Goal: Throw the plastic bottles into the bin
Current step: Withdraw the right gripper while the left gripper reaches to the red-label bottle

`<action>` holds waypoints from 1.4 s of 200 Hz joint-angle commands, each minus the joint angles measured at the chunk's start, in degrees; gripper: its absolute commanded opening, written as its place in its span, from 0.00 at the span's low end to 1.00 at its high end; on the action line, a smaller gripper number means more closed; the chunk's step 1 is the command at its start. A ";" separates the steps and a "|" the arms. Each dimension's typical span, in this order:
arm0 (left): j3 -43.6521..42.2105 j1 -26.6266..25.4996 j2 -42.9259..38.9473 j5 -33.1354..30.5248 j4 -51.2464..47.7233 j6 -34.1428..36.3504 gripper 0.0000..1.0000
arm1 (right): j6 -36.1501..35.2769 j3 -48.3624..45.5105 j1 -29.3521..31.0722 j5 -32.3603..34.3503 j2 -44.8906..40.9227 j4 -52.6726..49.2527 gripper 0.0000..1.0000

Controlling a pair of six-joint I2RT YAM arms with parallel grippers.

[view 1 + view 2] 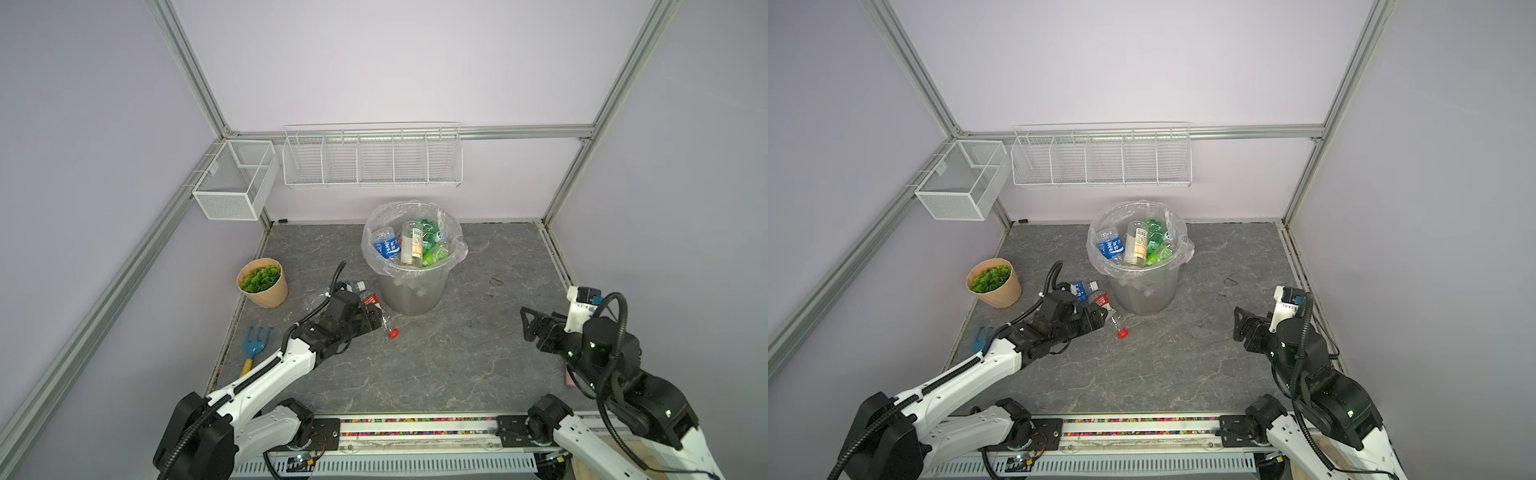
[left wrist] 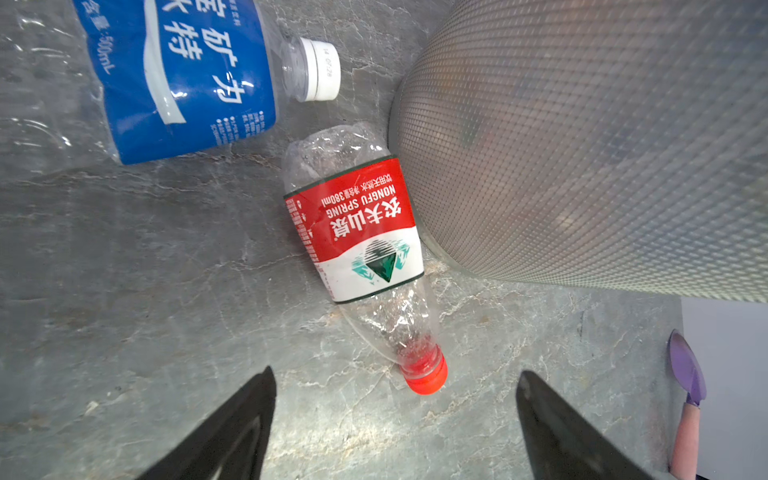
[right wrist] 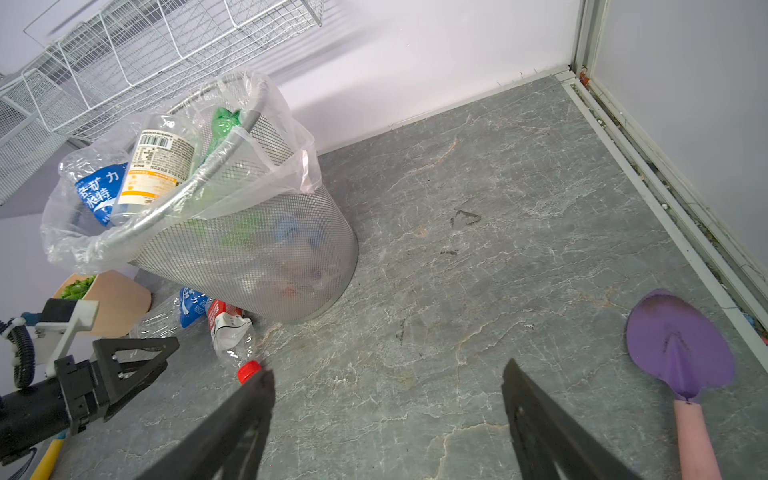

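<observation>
Bench point(image 1: 457, 374): grey, stone-patterned.

Bin point(image 1: 415, 297): upright toward the back of the bench, filled to the rim with bottles point(image 1: 411, 245).

Blue-label bottle point(image 2: 178, 79): lying on the bench left of the bin, white cap turned toward the bin wall.

Red-label bottle point(image 2: 357, 232): lying on the bench at the foot of the bin, left-front side, body apparently touching the bin wall. Long axis running away from the bin, base end beside the blue-label bottle, red cap point(image 2: 426, 374) on the end farthest from the bin.

Left fingers point(image 2: 232, 428): spread wide, holding nothing, poised just short of the red cap, on the side away from the bin. Closing line set across the long axis, so no wrist turn judged necessary.

Right fingers point(image 3: 241, 424): spread wide, empty, well apart from the bin on its right.

Judged next: use the left arm, the nearer one. Advance past the cap toward the bin, lower over the label, close.
</observation>
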 commanded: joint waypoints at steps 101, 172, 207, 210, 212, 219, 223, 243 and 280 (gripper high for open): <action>3.23 0.00 7.13 -0.62 4.27 -0.62 0.89 | 1.64 -2.98 0.03 2.68 -2.26 -1.79 0.88; 4.66 -0.01 11.47 -0.40 5.69 -0.45 0.89 | 1.73 -3.24 0.09 3.59 -3.07 -2.35 0.89; 5.36 0.00 13.08 -0.72 6.20 -0.46 0.89 | 1.87 -3.23 0.09 3.81 -3.22 -2.66 0.89; 5.43 0.00 13.28 -0.77 6.20 -0.45 0.89 | 1.96 -3.24 0.08 3.86 -3.21 -2.61 0.88; 5.45 0.00 13.37 -0.74 6.20 -0.45 0.89 | 1.93 -3.24 0.05 3.87 -3.20 -2.64 0.88; 5.62 0.00 13.83 -0.73 6.29 -0.45 0.89 | 2.02 -3.24 0.09 3.87 -3.32 -2.69 0.89; 5.66 0.00 14.04 -0.71 6.29 -0.46 0.89 | 2.14 -3.24 0.09 3.86 -3.33 -2.82 0.88; 6.18 0.00 15.23 -0.88 6.21 -0.60 0.89 | 2.35 -3.24 0.08 3.87 -3.60 -2.77 0.88; 7.34 0.00 17.34 -1.58 5.74 -0.59 0.89 | 2.43 -5.05 0.09 4.02 -3.96 -2.87 0.88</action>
